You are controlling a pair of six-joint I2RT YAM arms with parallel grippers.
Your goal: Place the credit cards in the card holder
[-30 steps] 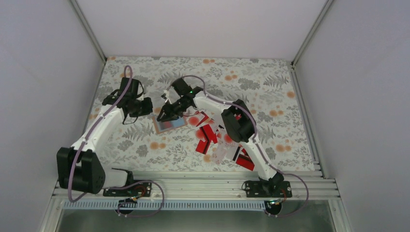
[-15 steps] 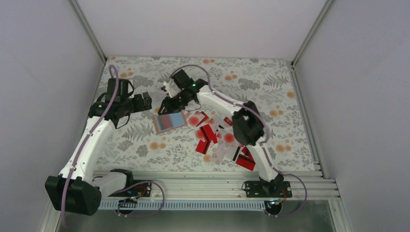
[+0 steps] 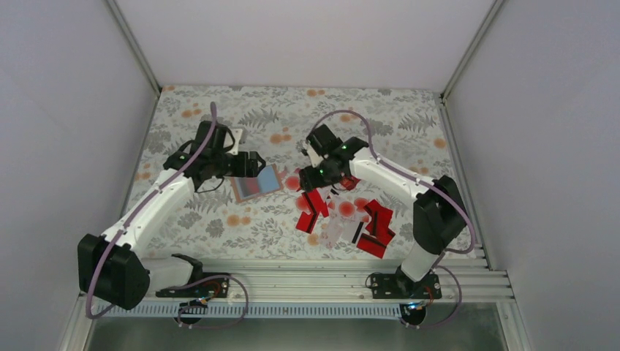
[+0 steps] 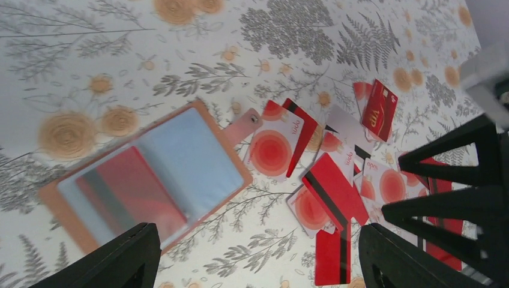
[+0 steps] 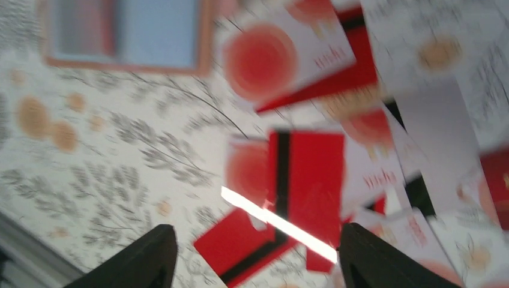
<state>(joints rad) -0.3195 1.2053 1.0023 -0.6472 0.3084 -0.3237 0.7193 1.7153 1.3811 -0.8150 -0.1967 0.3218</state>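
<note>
The card holder [image 3: 257, 183] lies open on the floral cloth, tan rim with a pale bluish inside [image 4: 198, 156] and a red card [image 4: 129, 192] under its clear sleeve; its lower edge also shows in the right wrist view [image 5: 126, 30]. Several red and white credit cards [image 3: 343, 212] lie scattered to its right [image 4: 336, 186] [image 5: 306, 174]. My left gripper [image 3: 252, 165] hovers at the holder's upper edge, open and empty [image 4: 258, 264]. Over the left side of the pile hangs my right gripper [image 3: 308, 181], jaws wide apart [image 5: 255, 264]. A thin bright strip [image 5: 279, 223] crosses between them, blurred.
An aluminium rail [image 3: 292, 267] runs along the near edge by the arm bases. White walls close in the table on the left, right and back. The right arm's black parts [image 4: 462, 174] show at the right edge of the left wrist view.
The left gripper opened and moved right to the holder's upper edge. The right gripper left the holder, swung right over the card pile and opened wider.
</note>
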